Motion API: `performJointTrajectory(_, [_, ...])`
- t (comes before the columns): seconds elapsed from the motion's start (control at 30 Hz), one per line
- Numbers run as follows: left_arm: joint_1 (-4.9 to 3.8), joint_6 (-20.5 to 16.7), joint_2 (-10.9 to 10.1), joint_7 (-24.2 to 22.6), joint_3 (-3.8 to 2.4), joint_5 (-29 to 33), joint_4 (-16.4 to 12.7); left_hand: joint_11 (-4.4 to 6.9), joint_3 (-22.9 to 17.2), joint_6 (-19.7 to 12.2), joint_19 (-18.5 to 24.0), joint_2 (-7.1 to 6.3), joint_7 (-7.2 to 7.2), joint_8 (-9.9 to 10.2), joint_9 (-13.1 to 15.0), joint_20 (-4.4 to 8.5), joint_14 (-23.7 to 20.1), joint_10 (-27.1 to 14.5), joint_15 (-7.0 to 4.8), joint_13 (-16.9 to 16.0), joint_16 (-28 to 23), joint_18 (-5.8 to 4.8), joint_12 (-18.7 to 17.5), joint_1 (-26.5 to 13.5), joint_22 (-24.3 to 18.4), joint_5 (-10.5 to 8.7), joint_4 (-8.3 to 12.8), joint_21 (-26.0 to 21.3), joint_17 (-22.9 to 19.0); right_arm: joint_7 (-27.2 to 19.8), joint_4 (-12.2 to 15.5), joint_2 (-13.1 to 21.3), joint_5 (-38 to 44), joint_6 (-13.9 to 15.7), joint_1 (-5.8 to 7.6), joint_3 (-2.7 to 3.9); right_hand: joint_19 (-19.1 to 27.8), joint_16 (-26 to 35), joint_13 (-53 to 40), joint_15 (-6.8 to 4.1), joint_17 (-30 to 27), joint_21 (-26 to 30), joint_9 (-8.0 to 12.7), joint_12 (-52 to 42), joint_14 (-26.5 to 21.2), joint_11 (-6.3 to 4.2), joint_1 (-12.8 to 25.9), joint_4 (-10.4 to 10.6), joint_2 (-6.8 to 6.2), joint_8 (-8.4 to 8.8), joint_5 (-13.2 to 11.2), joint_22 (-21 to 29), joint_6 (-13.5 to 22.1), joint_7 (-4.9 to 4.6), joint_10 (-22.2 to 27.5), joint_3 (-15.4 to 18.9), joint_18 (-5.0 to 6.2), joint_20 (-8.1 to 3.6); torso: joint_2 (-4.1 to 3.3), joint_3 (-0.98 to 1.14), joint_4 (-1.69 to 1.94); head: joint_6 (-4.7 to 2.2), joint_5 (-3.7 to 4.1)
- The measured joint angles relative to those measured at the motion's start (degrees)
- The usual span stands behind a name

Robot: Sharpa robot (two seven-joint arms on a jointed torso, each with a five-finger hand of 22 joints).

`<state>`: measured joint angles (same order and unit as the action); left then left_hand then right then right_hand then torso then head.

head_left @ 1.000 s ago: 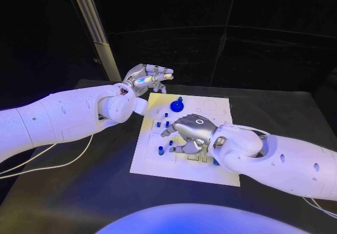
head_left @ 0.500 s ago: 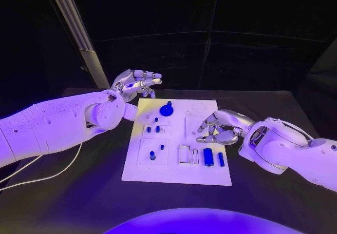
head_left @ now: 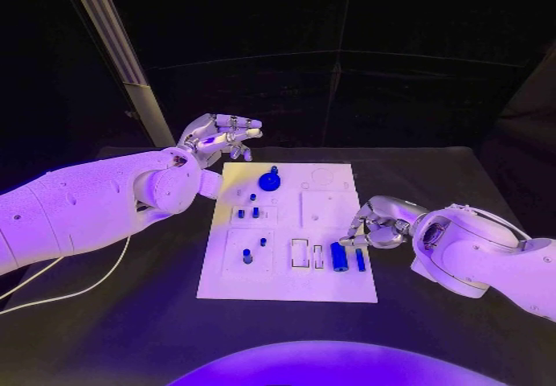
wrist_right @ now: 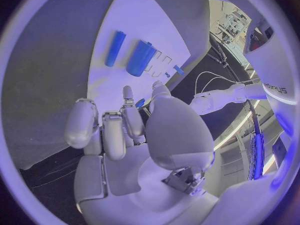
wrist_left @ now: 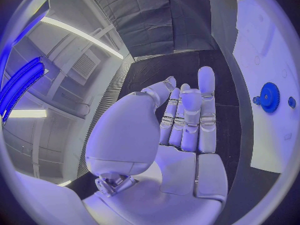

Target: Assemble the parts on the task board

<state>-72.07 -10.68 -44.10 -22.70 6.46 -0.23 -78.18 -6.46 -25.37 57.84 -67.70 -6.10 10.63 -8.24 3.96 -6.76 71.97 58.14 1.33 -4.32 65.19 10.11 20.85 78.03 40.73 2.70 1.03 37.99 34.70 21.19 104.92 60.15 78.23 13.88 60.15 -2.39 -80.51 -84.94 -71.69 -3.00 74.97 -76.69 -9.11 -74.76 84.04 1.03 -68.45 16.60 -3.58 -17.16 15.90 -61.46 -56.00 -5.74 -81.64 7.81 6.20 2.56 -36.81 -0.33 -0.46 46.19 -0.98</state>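
Right hand (head_left: 373, 227) beside lengthwise blue cylinder (head_left: 340, 256).

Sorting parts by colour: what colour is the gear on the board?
Blue; the gear shows best in the left wrist view.

You see the task board (head_left: 284, 277), a white rectangular plate, lying flat in the middle of the black table, its long sides running away from the robot. A blue gear (head_left: 270, 181) sits near the board's far left corner, with a small knob at its far edge. Nearer, on the left half, you find several small blue pegs (head_left: 247, 213) standing in a recessed square, and further pegs (head_left: 247, 256) in the square nearer still. At the near right, a thick blue cylinder (head_left: 340, 256) lies on its side, with a thinner blue bar (head_left: 361, 260) just beside it, both parallel to the long sides. Empty rectangular outlines (head_left: 301, 252) lie left of the cylinder.
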Motion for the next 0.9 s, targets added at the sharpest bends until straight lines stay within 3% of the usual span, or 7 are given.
performJointTrajectory(0.1, [0.00, 0.0, 0.0, 0.0, 0.05, 0.0, 0.0, 0.00, 0.0, 0.0, 0.0, 0.00, 0.00, 0.0, 0.0, 0.00, 0.0, 0.0, 0.00, 0.0, 0.0, 0.00, 0.0, 0.0, 0.0, 0.00, 0.0, 0.0, 0.0, 1.6, -0.2, -0.2, 0.5, -1.2, -0.26, 0.00, -0.2, -0.8, -2.0, 0.00, 0.0, -0.5, -0.4, -1.6, 0.0, -0.08, 0.3, 0.0, 0.25, -0.54, 0.2, -1.0, 0.1, 0.06, -0.5, 0.8, -0.91, 0.20, 0.00, -0.01, 0.02, -0.09, 0.29])
performJointTrajectory(0.23, [0.00, 0.0, -0.1, 0.0, 0.07, 0.0, 0.0, 0.00, 0.0, 0.0, 0.0, 0.00, 0.00, 0.0, 0.0, 0.00, 0.0, 0.0, 0.00, 0.0, 0.0, 0.00, 0.0, 0.0, 0.0, 0.00, 0.0, 0.0, 0.0, 3.3, -0.4, -0.9, 1.3, -2.8, -0.57, 0.00, -0.6, -1.1, -3.3, 0.00, 0.0, -0.9, -0.8, -2.4, 0.0, -0.01, 0.8, 0.2, 0.82, -0.98, -0.7, -1.8, 0.5, 0.05, -0.8, 1.7, -0.91, 0.20, -0.01, -0.01, 0.06, -0.05, 0.35])
performJointTrajectory(0.53, [0.01, 0.1, -0.1, 0.1, 0.14, 0.0, 0.0, 0.00, 0.0, 0.0, 0.0, 0.00, 0.00, 0.0, 0.0, 0.00, 0.0, 0.0, 0.00, 0.0, 0.0, 0.00, 0.0, 0.0, 0.0, 0.00, 0.0, 0.0, 0.0, 5.7, -1.2, -3.1, 2.4, -5.1, -2.04, -0.01, -0.6, -1.4, -3.3, 0.01, 0.0, -1.2, -1.0, -2.9, 0.0, -0.01, 0.8, 0.2, 0.82, -1.26, -1.1, -2.4, 0.5, 0.05, -0.8, 2.0, -0.90, 0.20, -0.06, -0.01, 0.11, 0.23, 0.25])
performJointTrajectory(0.9, [0.01, 0.1, -0.1, 0.1, 0.20, 0.0, 0.0, 0.00, 0.0, 0.0, 0.0, 0.00, 0.00, 0.0, 0.0, 0.00, 0.0, 0.0, 0.00, 0.0, 0.0, 0.00, 0.0, 0.0, 0.0, 0.00, 0.0, 0.0, 0.0, 7.0, -1.8, -5.1, 3.8, -5.7, -2.82, 0.47, -0.9, -1.6, -3.2, 0.01, 0.0, -1.4, -1.6, -3.6, 0.0, 0.00, 0.6, -0.2, 1.53, -2.43, -1.1, -3.2, 0.5, 0.14, -1.2, 2.4, -0.89, 0.27, -0.05, -0.01, 0.14, 0.43, 0.38])
